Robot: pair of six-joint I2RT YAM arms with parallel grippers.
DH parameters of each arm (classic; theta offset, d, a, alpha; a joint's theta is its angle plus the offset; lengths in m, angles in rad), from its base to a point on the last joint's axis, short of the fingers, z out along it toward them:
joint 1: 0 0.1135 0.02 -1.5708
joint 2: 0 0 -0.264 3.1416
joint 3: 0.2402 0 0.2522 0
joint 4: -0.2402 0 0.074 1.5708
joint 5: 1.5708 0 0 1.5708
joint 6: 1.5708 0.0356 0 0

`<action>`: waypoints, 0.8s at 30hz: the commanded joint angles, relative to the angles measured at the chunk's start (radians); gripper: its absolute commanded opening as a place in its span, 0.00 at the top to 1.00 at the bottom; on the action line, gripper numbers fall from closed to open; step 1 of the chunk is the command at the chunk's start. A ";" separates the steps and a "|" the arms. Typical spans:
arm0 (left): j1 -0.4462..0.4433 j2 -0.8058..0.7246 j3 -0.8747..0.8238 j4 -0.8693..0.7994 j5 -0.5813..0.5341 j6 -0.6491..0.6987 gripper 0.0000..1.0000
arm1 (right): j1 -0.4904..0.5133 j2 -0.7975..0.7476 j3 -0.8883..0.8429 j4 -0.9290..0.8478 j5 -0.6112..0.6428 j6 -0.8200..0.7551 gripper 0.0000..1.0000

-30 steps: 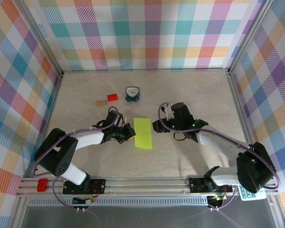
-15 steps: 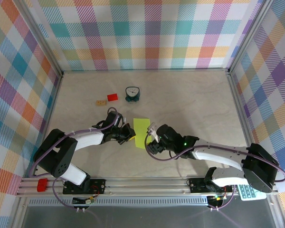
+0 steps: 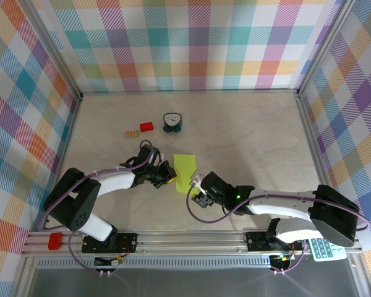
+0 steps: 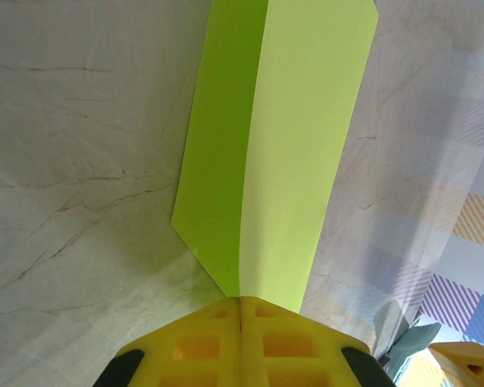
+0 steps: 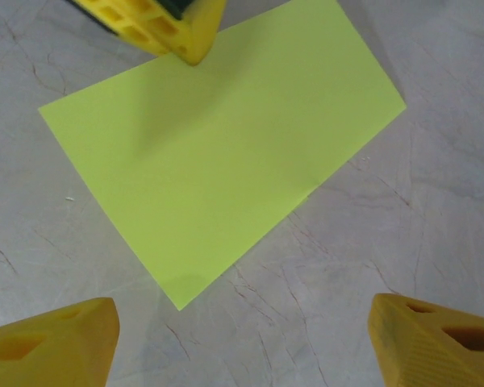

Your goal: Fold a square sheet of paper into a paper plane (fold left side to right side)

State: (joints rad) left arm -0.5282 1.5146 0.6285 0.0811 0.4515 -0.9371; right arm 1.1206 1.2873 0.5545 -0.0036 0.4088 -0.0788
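Pale marbled table (image 3: 247,124) with folded lime paper (image 3: 184,172), teal clock (image 3: 172,122), red block (image 3: 146,126), tan block (image 3: 132,133).

Probably a robotics lab test cell. Checked walls (image 3: 185,43) on aluminium framing (image 3: 191,237) enclose a pale bench (image 3: 253,124) carrying two bolted robot arms (image 3: 278,201).

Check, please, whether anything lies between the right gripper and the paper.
Nothing visible does: the open right gripper hovers by the paper's near corner, bare table below. The shut left gripper touches the paper's left edge.
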 commanded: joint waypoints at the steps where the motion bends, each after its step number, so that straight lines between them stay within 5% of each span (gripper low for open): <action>1: -0.009 -0.031 -0.007 -0.023 -0.002 -0.023 1.00 | 0.035 0.054 0.042 0.057 0.031 -0.066 0.19; 15: -0.016 -0.031 -0.003 -0.029 -0.005 -0.039 1.00 | 0.114 0.285 0.183 0.174 0.022 -0.115 0.21; 24: -0.019 -0.031 -0.004 -0.028 -0.009 -0.042 1.00 | 0.114 0.363 0.225 0.212 0.069 -0.106 0.37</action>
State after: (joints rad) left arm -0.5411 1.4982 0.6285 0.0788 0.4507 -0.9585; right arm 1.2304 1.6279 0.7506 0.1722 0.4480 -0.1921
